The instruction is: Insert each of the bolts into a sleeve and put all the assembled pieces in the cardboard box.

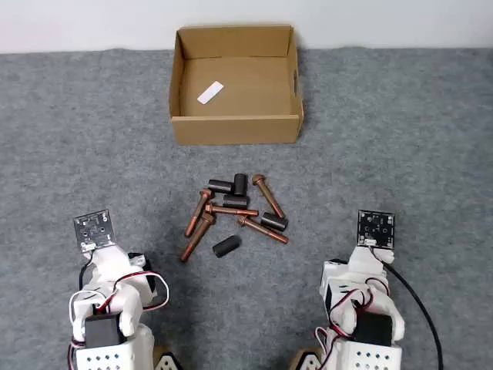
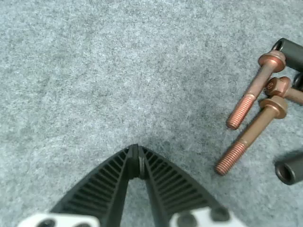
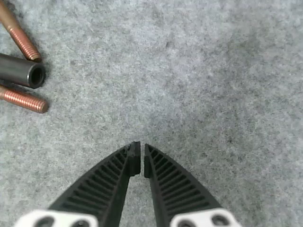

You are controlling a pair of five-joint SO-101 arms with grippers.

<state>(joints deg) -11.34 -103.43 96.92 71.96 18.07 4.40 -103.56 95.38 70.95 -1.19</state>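
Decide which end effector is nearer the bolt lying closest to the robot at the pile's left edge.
Left. The left end effector is a short way to the left of that bolt; the right end effector is much farther off on its other side.

I seem to be in a robotics lab: a worktop of plain grey felt (image 1: 69, 139) against a white wall (image 1: 385, 23), an open brown cardboard box (image 1: 235, 129), loose copper-coloured threaded bolts (image 1: 196, 213) and short black metal sleeves (image 1: 226, 247).

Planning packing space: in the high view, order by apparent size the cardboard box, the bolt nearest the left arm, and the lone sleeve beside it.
Largest: cardboard box. Next: bolt, clearly longer than the sleeve, which is smallest.
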